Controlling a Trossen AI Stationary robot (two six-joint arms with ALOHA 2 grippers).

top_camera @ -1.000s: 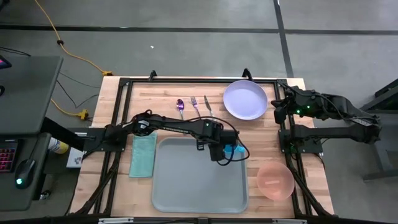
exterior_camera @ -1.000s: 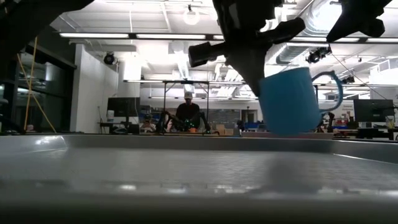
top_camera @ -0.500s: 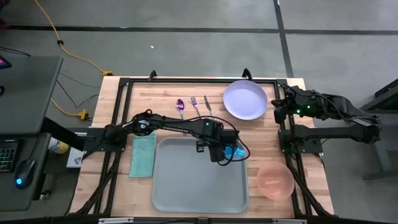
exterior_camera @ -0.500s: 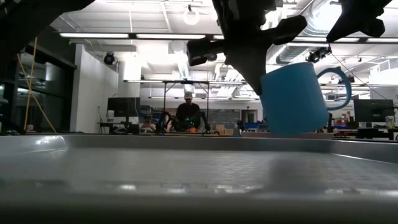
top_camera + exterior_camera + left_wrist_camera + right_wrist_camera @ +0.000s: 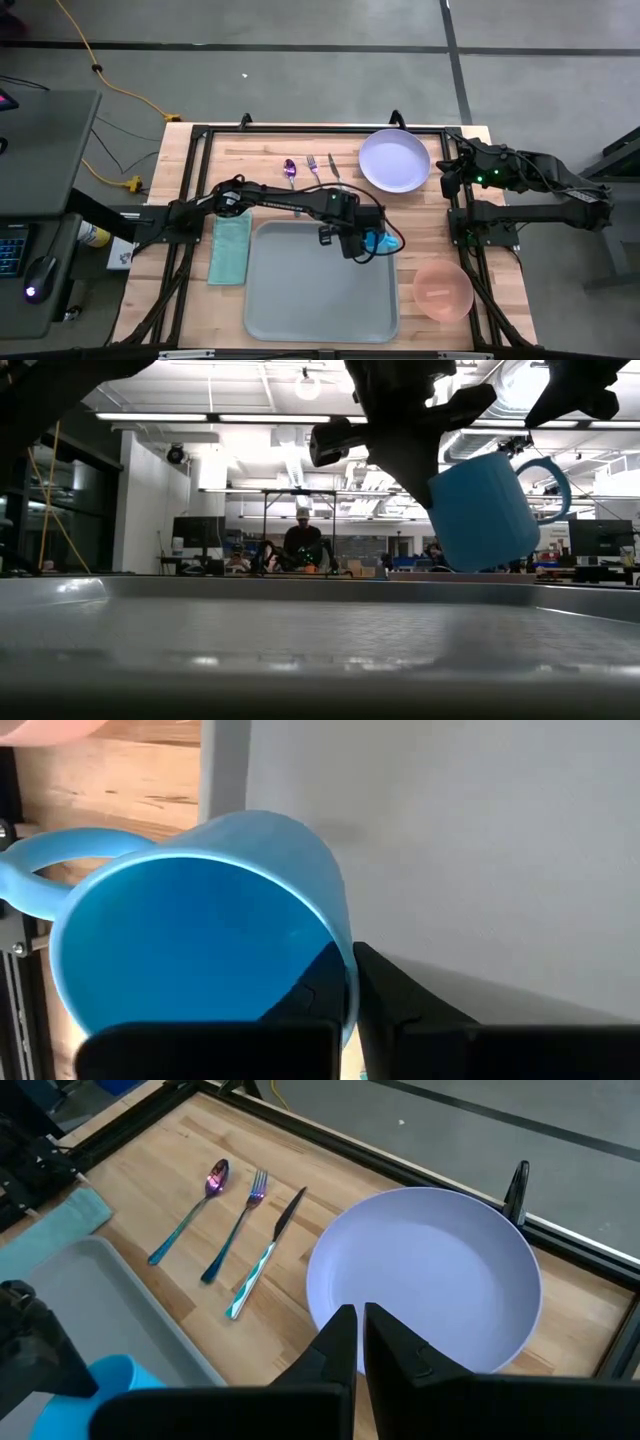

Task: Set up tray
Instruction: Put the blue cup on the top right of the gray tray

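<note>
Tipped slightly since a second ago, the blue mug [image 5: 483, 510] still hangs clear above the tray's far rim in the low view, leaning with its handle raised, where before it hung nearly upright. Seen from above, the left gripper [image 5: 362, 246] has hardly moved; everything else on the bench [image 5: 270, 160] lies as it did.

At 9 o'clock of the tray [image 5: 300, 300] lies a teal folded cloth [image 5: 230, 250], just beside the rim. The tray itself sits at the bench's near middle, its upper right corner under the left gripper. At 12 o'clock of the tray a spoon [image 5: 290, 172], a fork [image 5: 314, 168] and a knife [image 5: 335, 170] lie side by side. Further toward 3 o'clock, a lavender plate [image 5: 394, 160] rests at the far edge, and a pink bowl [image 5: 443, 289] stands off the tray's right side.

The left wrist view shows what the overhead cannot: the left jaws pinch the mug's wall, one finger [image 5: 400, 1010] outside and one inside, with the mug's open mouth empty and the tray's rim beneath it. The right gripper [image 5: 357, 1342] waits at 3 o'clock of the plate, its jaws pressed nearly together around nothing, as only the right wrist view shows.
</note>
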